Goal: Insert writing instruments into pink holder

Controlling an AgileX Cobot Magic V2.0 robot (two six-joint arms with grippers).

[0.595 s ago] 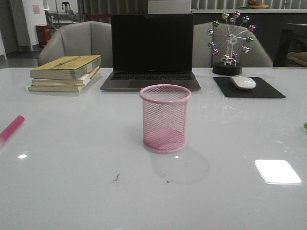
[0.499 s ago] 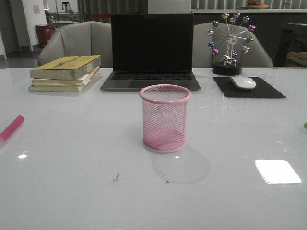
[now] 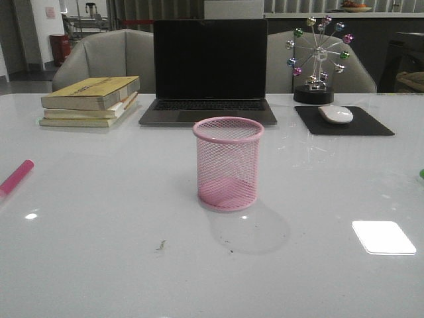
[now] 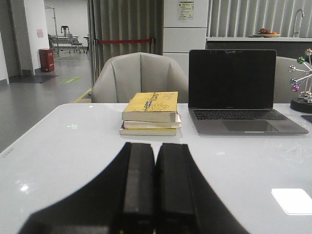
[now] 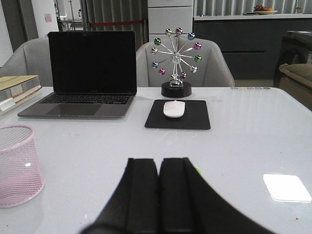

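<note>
Front view showed the magenta marker (image 3: 16, 176) lying far left of the empty pink holder (image 3: 228, 163). Both hands, left hand (image 4: 155, 187) and right hand (image 5: 158, 192), were clenched empty. The marker looked light, stiff and smooth, best gripped mid-barrel.

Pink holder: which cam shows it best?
Front view: the pink holder stands whole and unobstructed at table centre, visibly empty. The right wrist view catches it cropped at the frame edge. The left wrist view misses it entirely.

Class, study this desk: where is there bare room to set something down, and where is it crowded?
Free: the near table in front of the pink holder, and the stretches either side of it. Crowded: the far edge, with books, laptop, mouse pad and ferris-wheel ornament.
</note>
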